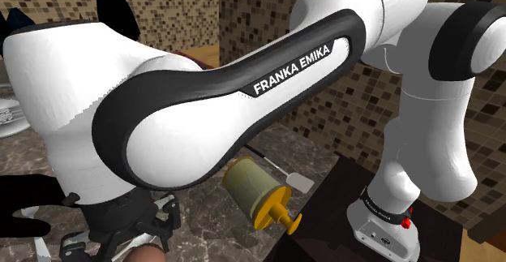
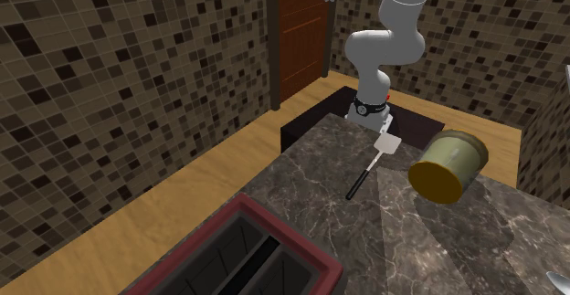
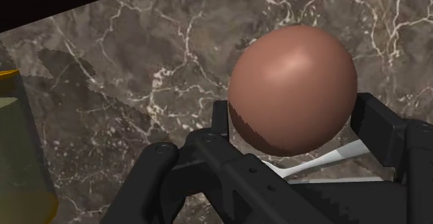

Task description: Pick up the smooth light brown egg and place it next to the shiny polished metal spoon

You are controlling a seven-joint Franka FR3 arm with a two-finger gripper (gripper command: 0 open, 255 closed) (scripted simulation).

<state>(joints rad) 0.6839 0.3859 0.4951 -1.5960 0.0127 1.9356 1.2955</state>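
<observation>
Reddish-brown rather than light, smooth all over: plainly the egg meant. Clamped between the fingers of the gripper, one each side, so as to stop any rolling out. Held clear of the marble counter, not resting on it. Directly under the egg, glimpsed past the fingers, a pale strip, probably the handle of the spoon; too little showing to be sure. Judged near the end of the carry: hovering over the drop spot, release not yet made. Calls for a small shift aside before lowering, to land the egg beside the spoon and not on top, then a gentle opening, being round and likely to roll on slick stone. Near the egg, off to one side on the same counter, an olive jar tipped on its side. Beyond the jar from the egg, a spatula lying flat, well apart and no obstacle to the placing.
</observation>
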